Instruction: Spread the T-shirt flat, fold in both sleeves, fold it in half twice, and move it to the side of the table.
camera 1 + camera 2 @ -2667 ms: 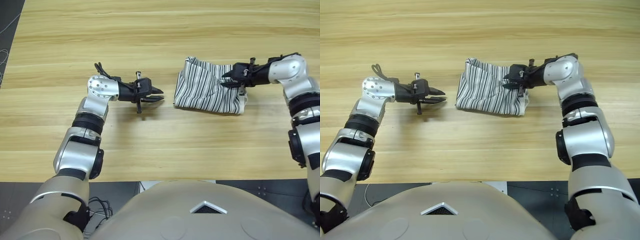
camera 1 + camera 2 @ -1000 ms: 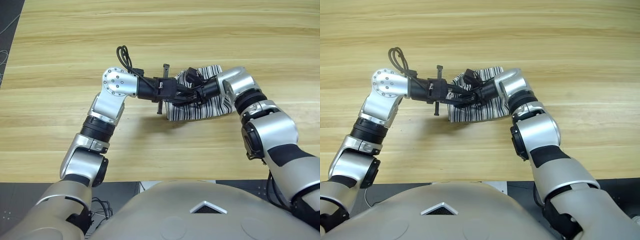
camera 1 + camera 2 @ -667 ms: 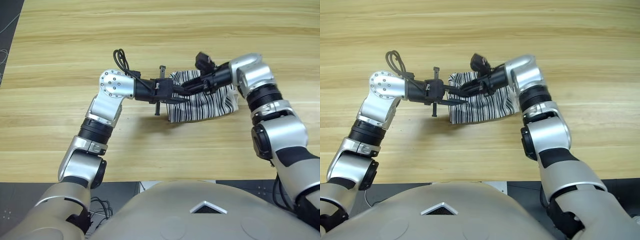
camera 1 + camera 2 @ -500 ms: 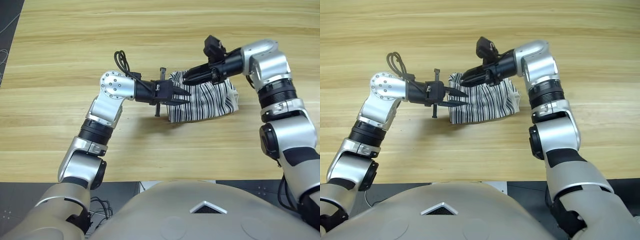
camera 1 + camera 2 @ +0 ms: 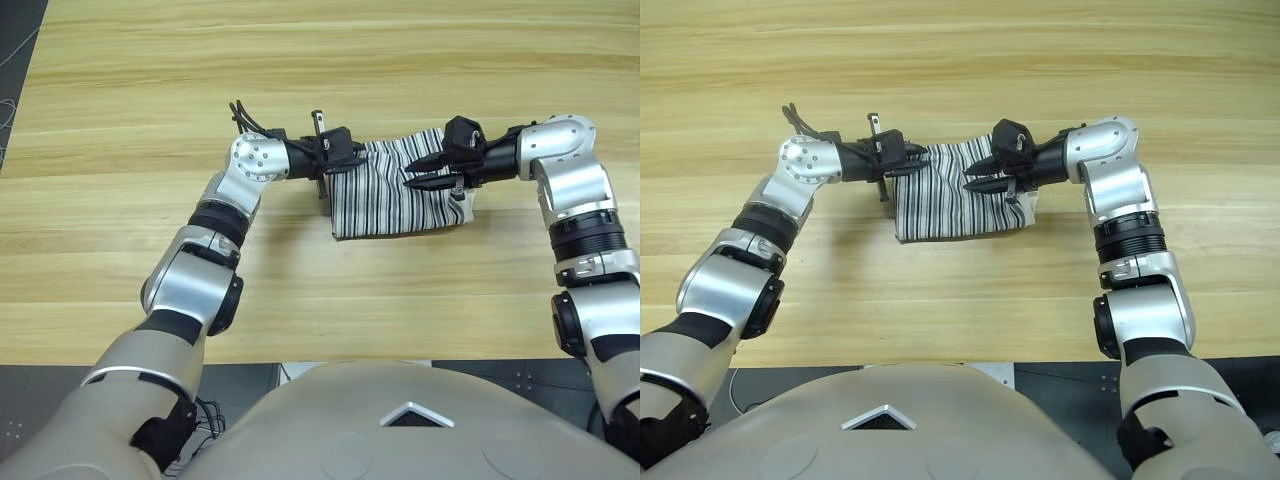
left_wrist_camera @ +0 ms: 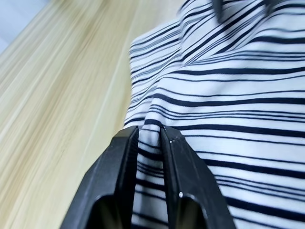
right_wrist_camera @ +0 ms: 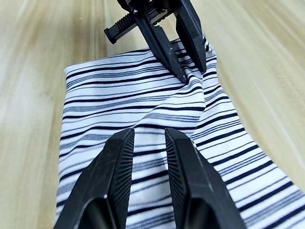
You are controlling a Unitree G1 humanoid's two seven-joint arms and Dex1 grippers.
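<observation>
Change: my left pincer [image 5: 356,160] now pinches a far corner of the folded T-shirt [image 5: 390,200] | right pincer [image 5: 414,172] swung back, fingers apart | folds look done, sideways move next.

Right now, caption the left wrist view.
Left hand pinching a fold of the striped T-shirt on the wooden table.

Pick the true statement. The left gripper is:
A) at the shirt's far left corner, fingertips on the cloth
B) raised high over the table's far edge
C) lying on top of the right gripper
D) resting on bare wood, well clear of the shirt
A: the left gripper meets the striped shirt at its far left corner, cloth puckering at its tips.
</observation>
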